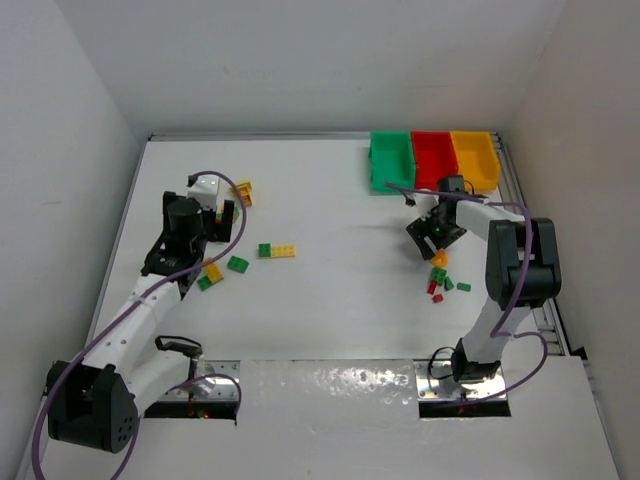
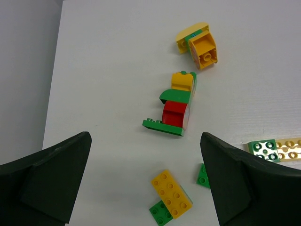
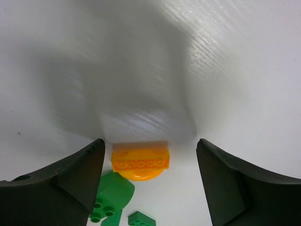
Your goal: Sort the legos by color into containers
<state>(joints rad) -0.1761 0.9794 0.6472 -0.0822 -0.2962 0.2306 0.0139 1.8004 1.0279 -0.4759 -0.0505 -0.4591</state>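
**Both grippers spread wide, nothing held**

The right gripper (image 3: 150, 140) straddles a blurred orange round-bottomed plastic brick (image 3: 140, 164) without touching it. The green bricks (image 3: 113, 193) nearby are cut off by the frame. The left gripper (image 2: 145, 136) gapes empty near a red, green and yellow brick cluster (image 2: 175, 110). The green plastic bin (image 1: 390, 160), red bin (image 1: 432, 155) and yellow-orange bin (image 1: 472, 155) stand at the far edge.

Green bin (image 1: 380, 168), red bin (image 1: 431, 176) and yellow-orange bin (image 1: 482, 178) stand touching in a row, far right. Green, yellow and red bricks (image 1: 277, 250) lie scattered.

Orange lego (image 3: 140, 162) btwn wide-apart jaws
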